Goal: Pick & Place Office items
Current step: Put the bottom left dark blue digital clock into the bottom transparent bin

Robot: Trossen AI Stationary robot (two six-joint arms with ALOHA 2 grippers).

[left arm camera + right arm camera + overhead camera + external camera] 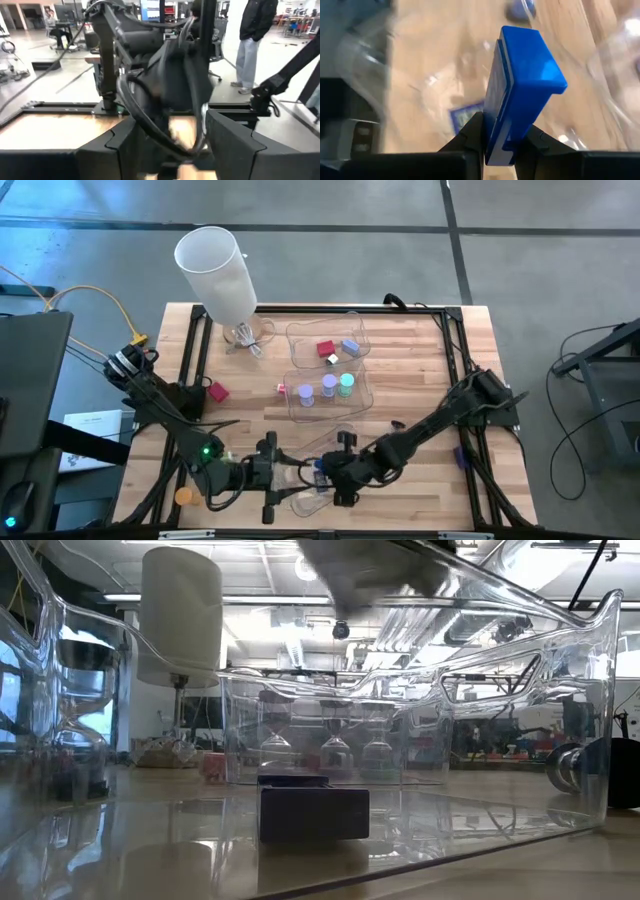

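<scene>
Gripping an upright blue block (520, 85) between nearly closed fingers: the right gripper (502, 145), low near the table's front edge, over a clear plastic tray (310, 502). Facing it just beside, at the same tray, the left gripper (285, 473), fingers partly apart, nothing seen held. Resting inside that tray, a dark rectangle (313, 812). Toward the table's middle, two more clear trays (365, 385) with red, blue, lilac and teal pieces. Near the left edge, a red block (217, 392); at the back-left corner, a white lamp shade (216, 272).
</scene>
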